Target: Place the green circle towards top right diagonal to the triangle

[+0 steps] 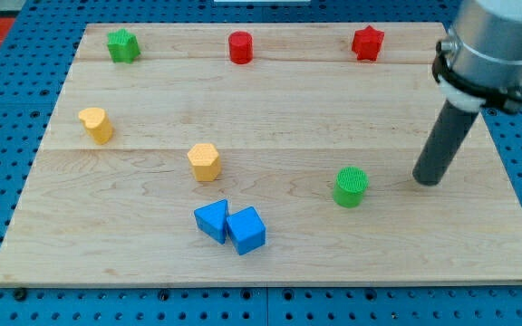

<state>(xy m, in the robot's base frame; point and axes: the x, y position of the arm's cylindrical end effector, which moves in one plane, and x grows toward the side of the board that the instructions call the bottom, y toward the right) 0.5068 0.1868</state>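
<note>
Reaching down from the view's upper right, pointing straight down, though the dark rod slopes toward the view's lower left. My tip [429, 180] planted on the wooden board [270, 100], just to the view's right of the green circle [351, 186], close but not touching. No claw on this arm, only the plain rod, so nothing open, closed or gripped.

Green circle: short upright cylinder with a ribbed top, standing right of the board's centre, toward the view's bottom. Well left and below, 2 blue blocks touching: a blue triangle-like block [211, 220] and a blue cube [246, 230].

Elsewhere: yellow hexagon [204, 161] near mid-board, yellow heart-like block [96, 124] at the left; along the top, green star [123, 44], red cylinder [240, 46], red star [367, 43].
</note>
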